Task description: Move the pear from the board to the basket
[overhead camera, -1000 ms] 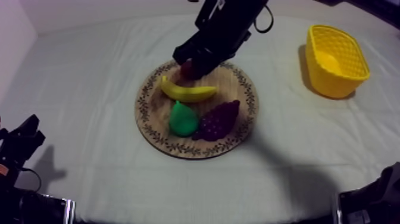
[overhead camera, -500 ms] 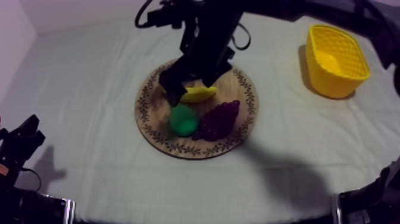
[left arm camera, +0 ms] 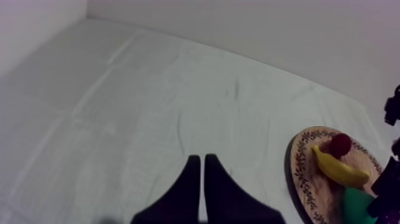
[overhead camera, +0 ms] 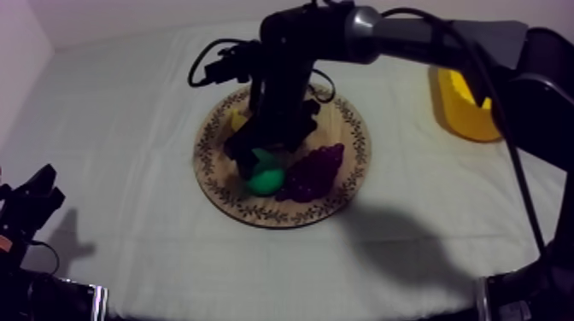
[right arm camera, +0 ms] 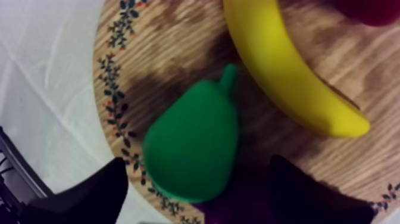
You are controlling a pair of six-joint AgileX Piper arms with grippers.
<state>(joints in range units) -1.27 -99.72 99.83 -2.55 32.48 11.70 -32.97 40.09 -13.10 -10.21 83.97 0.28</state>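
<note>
The pear (overhead camera: 265, 176) lies on the wooden board (overhead camera: 343, 121) in the middle of the tabletop (overhead camera: 128, 102), on the near-left part of the board, with its stalk pointing toward the banana (right arm camera: 286, 65). The grapes (overhead camera: 314, 171) sit touching it on its right. The banana lies just beyond it across the board, and the small red fruit (left arm camera: 340, 145) is at the far end of the board beside the banana.

The right arm reaches in from the far right and hangs over the board. The right gripper (right arm camera: 197, 167) is directly above the pear, spread wide, with one finger on each side of the pear's fat end. I cannot tell whether either finger touches the pear.

The yellow basket (overhead camera: 465, 107) stands at the far right of the tabletop, well apart from the board and partly hidden behind the right arm.

The left gripper (left arm camera: 199, 179) rests low at the near-left edge of the tabletop. Its fingers are pressed together in a narrow wedge with nothing between them, well apart from the board.
</note>
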